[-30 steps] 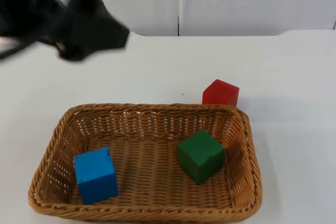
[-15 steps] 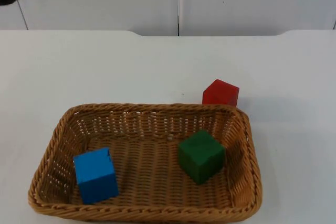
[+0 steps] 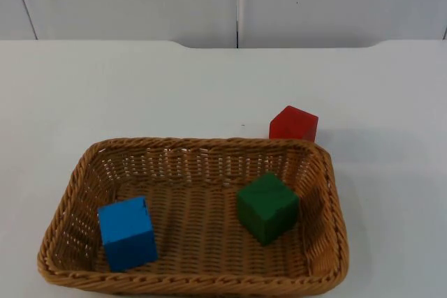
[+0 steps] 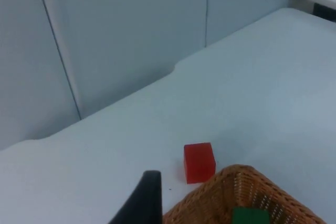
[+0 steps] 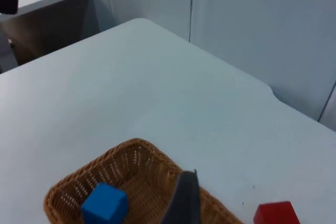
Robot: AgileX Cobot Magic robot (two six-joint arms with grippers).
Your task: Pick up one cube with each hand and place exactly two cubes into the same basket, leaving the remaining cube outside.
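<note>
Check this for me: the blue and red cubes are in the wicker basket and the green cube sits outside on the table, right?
Not quite. The top view shows the blue cube and the green cube in the wicker basket; the red cube sits outside on the table, just behind the basket's far rim.

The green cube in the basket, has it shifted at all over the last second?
No. In the top view the green cube sits in the same spot inside the wicker basket, near its right wall, and the red cube outside is unmoved too.
</note>
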